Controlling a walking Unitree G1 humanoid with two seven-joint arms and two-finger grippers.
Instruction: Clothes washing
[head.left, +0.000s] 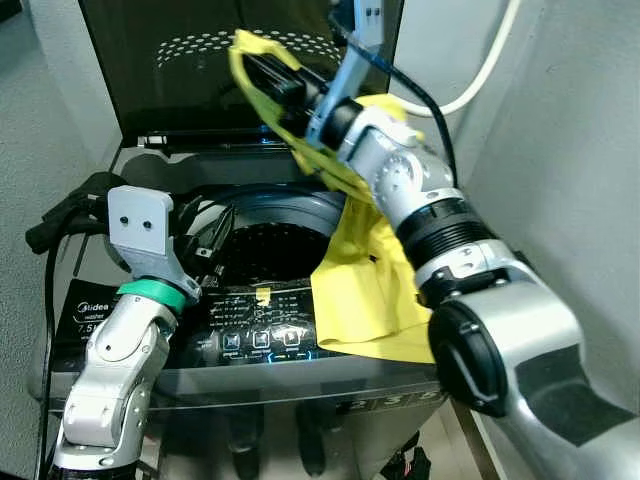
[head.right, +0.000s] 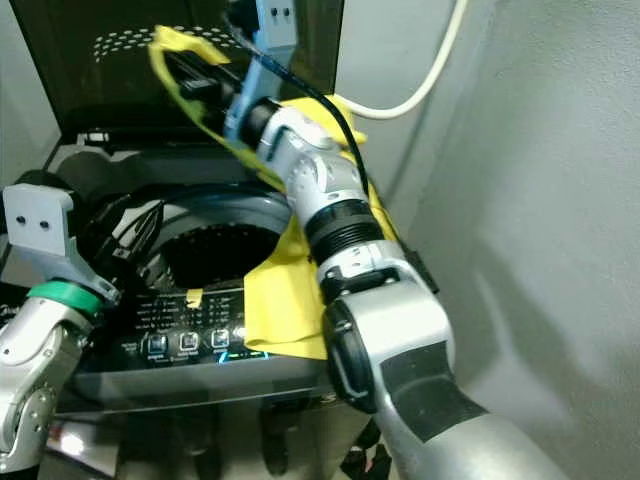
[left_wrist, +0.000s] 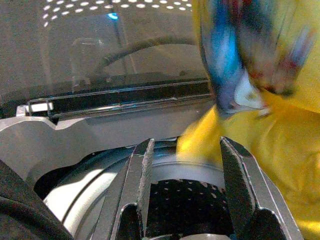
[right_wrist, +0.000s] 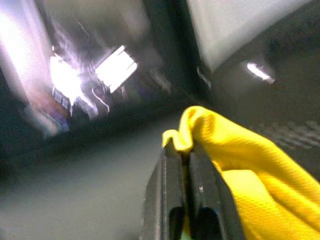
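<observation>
Yellow cloth (head.left: 365, 290) not yet in washer (head.left: 120, 170): top pinched high at 12 o'clock, rest draped over rim at 3 o'clock, hanging onto control panel (head.left: 260, 335). Drum (head.left: 270, 245) open, lid (head.left: 140, 60) up, looks empty as far as visible. Right pincer (head.left: 262, 72) pressed together on cloth edge. Left pincer (left_wrist: 185, 185) spread, holding nothing, poised over drum at 9 o'clock. Judgement: loading barely begun; cloth must drop in, lid close, cycle start.
</observation>
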